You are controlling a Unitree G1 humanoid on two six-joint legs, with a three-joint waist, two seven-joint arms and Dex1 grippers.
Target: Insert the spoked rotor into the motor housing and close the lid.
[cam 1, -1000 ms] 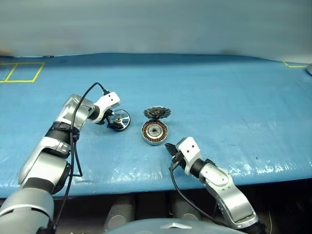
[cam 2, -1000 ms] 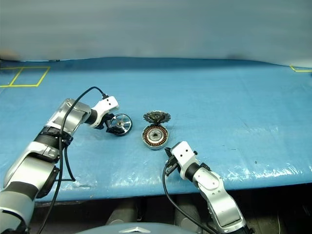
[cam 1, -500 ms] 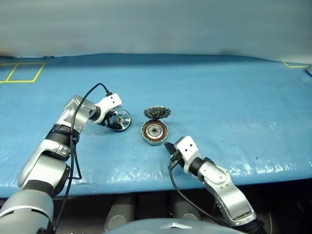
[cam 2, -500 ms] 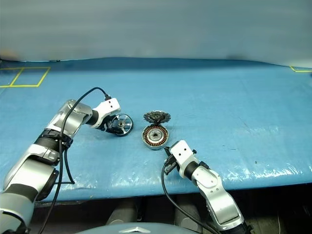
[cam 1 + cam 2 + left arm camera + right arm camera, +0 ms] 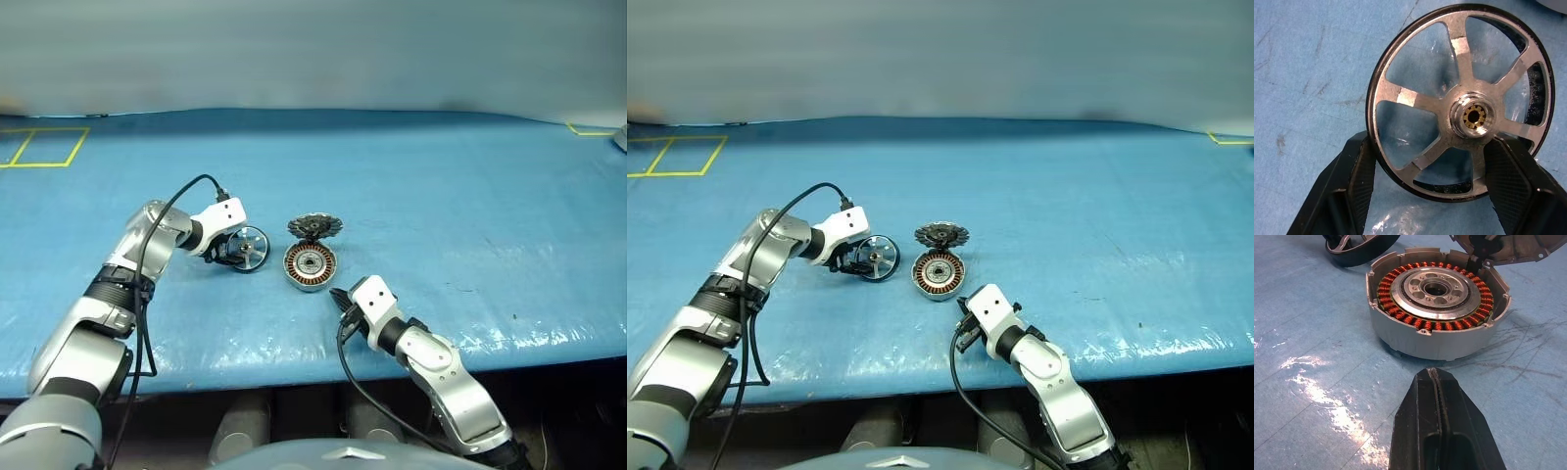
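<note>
The left gripper (image 5: 1427, 169) has its two black fingers (image 5: 1359, 183) spread wide on either side of the spoked rotor (image 5: 1459, 105), one pad at each side of the dark rim; the wheel sits tilted between them with its brass-centred hub facing the wrist camera, and whether the pads actually press the rim or merely stand just beside it cannot be told. In the head views the same wheel (image 5: 247, 247) leans at this gripper's tip on the blue table cover (image 5: 441, 196). Beyond the rotor, on the side away from the left arm, stands the motor housing (image 5: 310, 266), a round silver cup with its ring of copper windings showing, mouth upward. Touching the housing's far edge is the lid (image 5: 315, 227), a ribbed grey disc with a notched rim, propped up on edge and leaning rather than lying flat. The right gripper (image 5: 1439, 382) has its fingers pressed together with nothing between them; it points at the housing (image 5: 1437, 308) from the near side, close to its wall but apart from it, low over the cover
</note>
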